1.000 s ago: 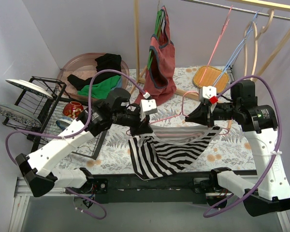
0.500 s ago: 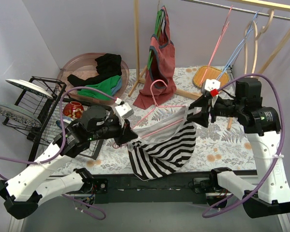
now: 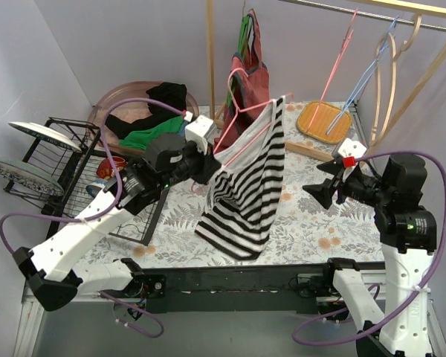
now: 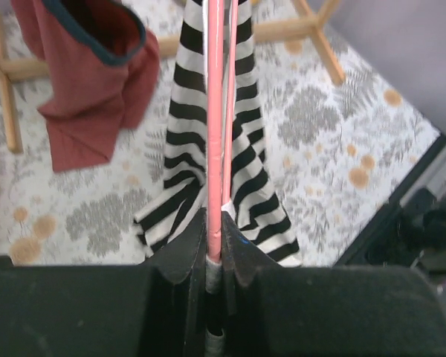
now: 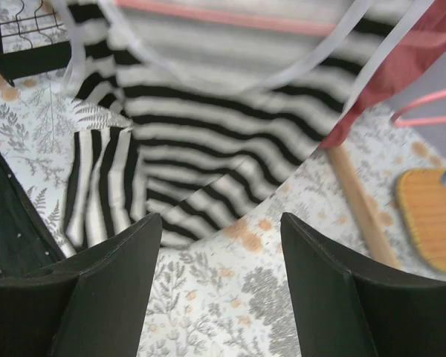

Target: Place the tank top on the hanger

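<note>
The pink hanger (image 3: 245, 134) is lifted at a tilt over the table, with its hook up by the red garment. My left gripper (image 3: 212, 169) is shut on the hanger's lower end; in the left wrist view the pink hanger (image 4: 214, 149) runs straight out from between the shut fingers (image 4: 180, 256). The striped tank top (image 3: 247, 186) hangs from the hanger, its hem trailing on the tablecloth. In the left wrist view the tank top (image 4: 249, 178) drapes on both sides of the rod. My right gripper (image 3: 320, 187) is open and empty, to the right of the tank top (image 5: 208, 134) and apart from it.
A dull red tank top (image 3: 249, 89) hangs on a wooden stand behind. A pink basin (image 3: 111, 100) with green and black clothes sits back left, a wire rack (image 3: 67, 171) with plates at left. An orange mat (image 3: 323, 119) lies back right. Spare hangers (image 3: 372, 74) hang on the rail.
My right gripper let go of the tank top and drew back to the right. My left arm swung the hanger upward, so the top now hangs down from it.
</note>
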Available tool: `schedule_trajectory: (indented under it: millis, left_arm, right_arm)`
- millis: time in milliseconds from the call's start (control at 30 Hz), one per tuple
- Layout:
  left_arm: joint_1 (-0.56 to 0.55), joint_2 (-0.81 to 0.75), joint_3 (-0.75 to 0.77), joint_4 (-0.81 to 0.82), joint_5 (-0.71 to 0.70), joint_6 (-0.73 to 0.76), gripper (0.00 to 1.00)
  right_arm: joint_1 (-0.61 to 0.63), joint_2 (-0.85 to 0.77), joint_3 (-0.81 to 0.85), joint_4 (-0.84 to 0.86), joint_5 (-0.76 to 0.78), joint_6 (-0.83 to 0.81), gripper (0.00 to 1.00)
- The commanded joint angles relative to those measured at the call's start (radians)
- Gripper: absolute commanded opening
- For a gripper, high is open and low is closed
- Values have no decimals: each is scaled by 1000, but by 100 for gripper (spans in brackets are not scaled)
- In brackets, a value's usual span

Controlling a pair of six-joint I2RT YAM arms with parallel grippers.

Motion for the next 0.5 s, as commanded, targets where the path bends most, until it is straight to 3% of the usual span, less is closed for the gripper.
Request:
schedule_trajectory:
  millis: [0,167,467]
  left_arm:
    - [9,86,170,137,-86,6,0]
    - [35,220,316,163,-114,0,0]
    - [87,481,599,196,-60,-53,0]
  right_arm:
    - [-27,-39,-144,79,-15,39,73]
    - [-55,-76,-314,165,-87,42,73]
    - [-112,-128,-441,237,-218,33,73]
